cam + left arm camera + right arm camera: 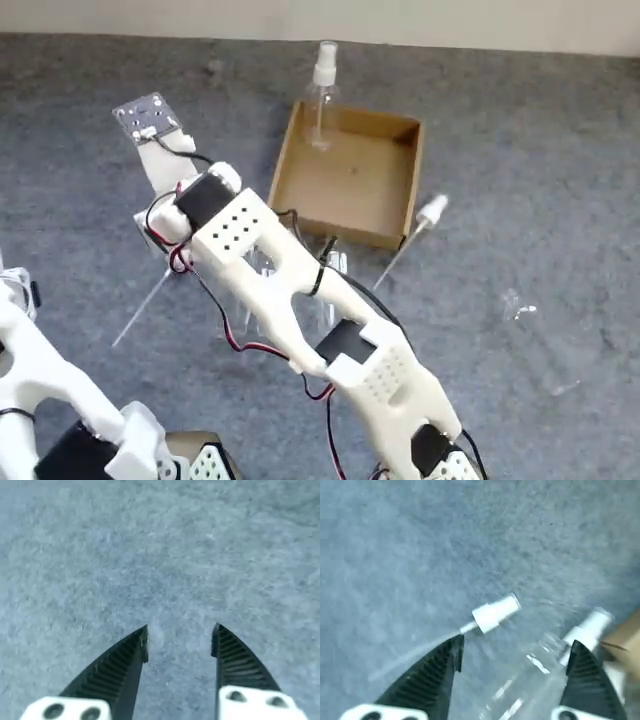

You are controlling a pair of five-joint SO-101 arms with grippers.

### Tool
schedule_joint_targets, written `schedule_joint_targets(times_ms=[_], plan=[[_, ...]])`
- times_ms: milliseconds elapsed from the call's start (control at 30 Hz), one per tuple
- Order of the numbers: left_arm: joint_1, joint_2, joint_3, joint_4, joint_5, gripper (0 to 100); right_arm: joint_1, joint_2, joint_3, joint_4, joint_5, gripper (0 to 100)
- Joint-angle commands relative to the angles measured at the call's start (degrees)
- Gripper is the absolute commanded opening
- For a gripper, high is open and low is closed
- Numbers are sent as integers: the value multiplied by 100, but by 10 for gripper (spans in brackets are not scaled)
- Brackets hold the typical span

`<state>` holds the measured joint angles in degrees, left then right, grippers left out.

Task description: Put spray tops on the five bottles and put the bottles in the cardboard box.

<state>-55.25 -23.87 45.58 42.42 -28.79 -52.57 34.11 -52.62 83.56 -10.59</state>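
Starting with the grey tabletop (pixel 560 150), we see the cardboard box (pixel 350 190) at its far middle, with one capped bottle (pixel 321 110) standing inside against the far wall. The right arm (pixel 280 270) lies across the tabletop just in front of the box. The right pincer (pixel 516 642) hangs spread wide over a clear bottle (pixel 530 677) and a loose spray top (pixel 495 612) just beside it. The left pincer (pixel 180 629) is open too, over bare tabletop.

We judge the bottles light, thin-walled and slippery, likely to roll or squash, so the mid-body is the place to grip. The spray top is lighter still: a small white head trailing a thin, bendy tube, best taken by the head. Another spray top (pixel 432 209) lies just outside the box's right corner.
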Motion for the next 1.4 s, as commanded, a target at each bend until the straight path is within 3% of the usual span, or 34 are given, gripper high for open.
schedule_joint_targets(times_ms=[0, 67, 167, 267, 467, 667, 867, 1033, 1367], plan=[[330, -22, -57, 229, -35, 165, 163, -171, -1165, 1077, 932, 275], [576, -22, -145, 624, -26, 165, 277, -171, -1675, 1807, 1407, 275], [1077, -22, -453, 1345, 0, 165, 822, -426, -1437, 1780, 1530, 275], [1543, -22, -857, 2048, 299, 165, 1420, -963, -312, 1780, 1662, 274], [2747, 22, -1657, 2716, 747, 163, 2774, -3204, 2651, 1780, 3130, 274], [3705, 40, -1824, 2681, 862, 162, 5341, -4945, 4989, 1727, 5354, 274], [4084, 435, -1974, 2602, 668, 162, 7248, -4734, 5490, 1042, 6822, 274], [4338, 1798, -2818, 2629, 571, 161, 7793, -4127, 5622, 875, 7499, 275], [4365, 3785, -4198, 2866, 246, 161, 8057, -3055, 5596, 690, 7552, 275]])
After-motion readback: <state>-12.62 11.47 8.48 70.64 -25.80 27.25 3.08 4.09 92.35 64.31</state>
